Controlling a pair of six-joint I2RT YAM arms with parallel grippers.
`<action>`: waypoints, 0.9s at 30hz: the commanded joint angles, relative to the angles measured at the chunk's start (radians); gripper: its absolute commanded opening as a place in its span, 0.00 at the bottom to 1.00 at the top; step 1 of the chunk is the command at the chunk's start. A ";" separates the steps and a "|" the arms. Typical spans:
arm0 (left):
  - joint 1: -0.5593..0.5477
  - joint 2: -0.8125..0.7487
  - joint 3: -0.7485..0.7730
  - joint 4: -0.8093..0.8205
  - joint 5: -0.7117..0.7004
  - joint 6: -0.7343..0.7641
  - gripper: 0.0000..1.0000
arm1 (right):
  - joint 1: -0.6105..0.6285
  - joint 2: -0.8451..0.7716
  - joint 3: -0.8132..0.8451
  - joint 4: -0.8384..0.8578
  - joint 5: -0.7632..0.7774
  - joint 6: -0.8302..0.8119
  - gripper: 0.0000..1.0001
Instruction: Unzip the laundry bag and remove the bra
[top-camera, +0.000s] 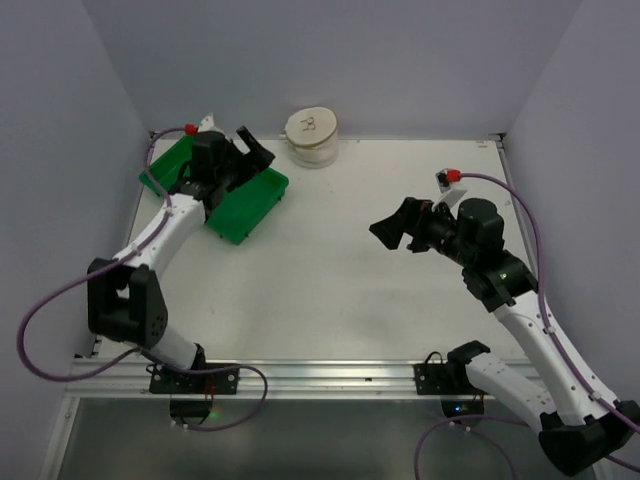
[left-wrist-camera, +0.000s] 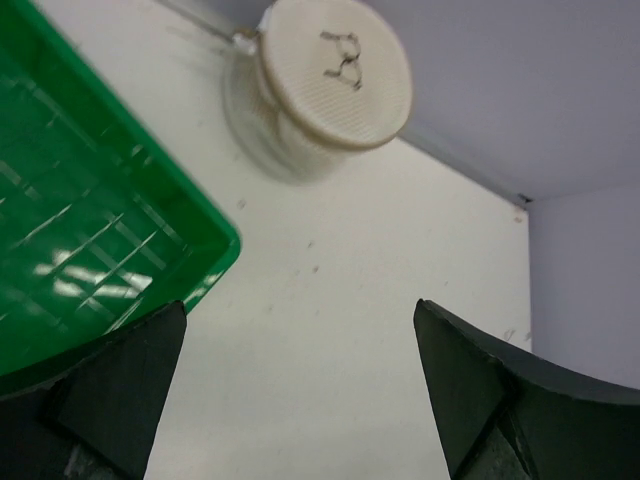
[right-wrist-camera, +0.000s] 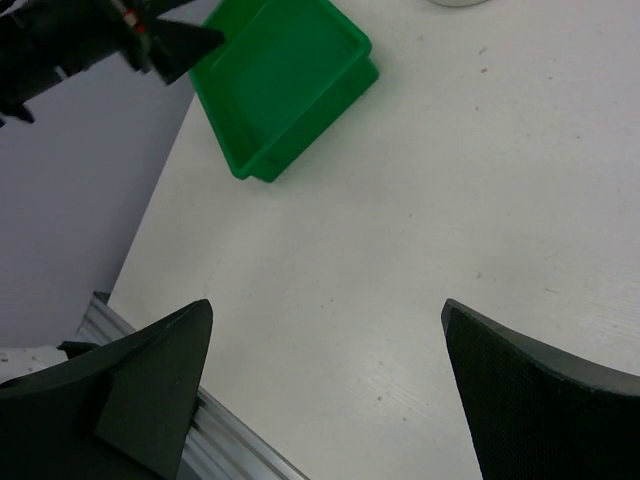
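Green tray (top-camera: 250, 215) sits far left, skewed to the table (top-camera: 320, 290) edges. The left gripper (top-camera: 255, 148) hovers over its far-right end, jaws wide, holding nothing. Bag (top-camera: 312, 137) stands upright at the far edge just right of the tray, not touching it, round lid and black mark facing up, axis vertical, with only bare table between it and the right gripper. Right gripper (top-camera: 393, 228) hangs well right of the bag, wide open, empty, pointing left.

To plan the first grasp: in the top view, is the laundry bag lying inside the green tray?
No, the laundry bag stands on the table, to the right of the green tray and apart from it.
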 joint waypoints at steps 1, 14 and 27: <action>-0.036 0.212 0.217 0.187 -0.080 -0.105 1.00 | -0.005 -0.003 -0.027 0.107 -0.088 0.041 0.99; -0.036 0.928 0.911 0.101 -0.059 -0.117 0.96 | -0.013 0.006 -0.067 0.183 -0.107 -0.008 0.99; -0.050 1.091 0.914 0.446 0.145 -0.125 0.13 | -0.011 -0.003 -0.084 0.171 -0.143 -0.030 0.99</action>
